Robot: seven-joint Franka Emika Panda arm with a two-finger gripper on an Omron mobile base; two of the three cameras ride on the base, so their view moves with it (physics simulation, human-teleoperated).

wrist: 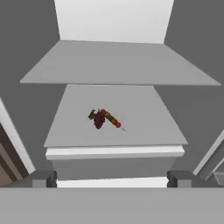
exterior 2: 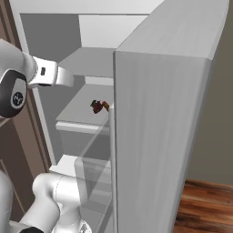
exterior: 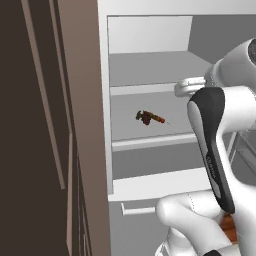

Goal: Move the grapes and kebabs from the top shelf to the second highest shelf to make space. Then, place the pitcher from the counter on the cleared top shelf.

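One grapes bunch (wrist: 98, 120), one kebabs skewer (wrist: 113, 120), touching. Two bare grey shelves (wrist: 118, 65) stacked; lower one holds both.

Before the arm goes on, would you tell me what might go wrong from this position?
1. The grapes and the kebabs lie touching on one shelf, so closing on one may drag or knock the other.
2. The open gripper is outside the fridge; reaching in, the arm may clip the shelf's white front edge.
3. The open fridge door stands close beside the arm, leaving little room.
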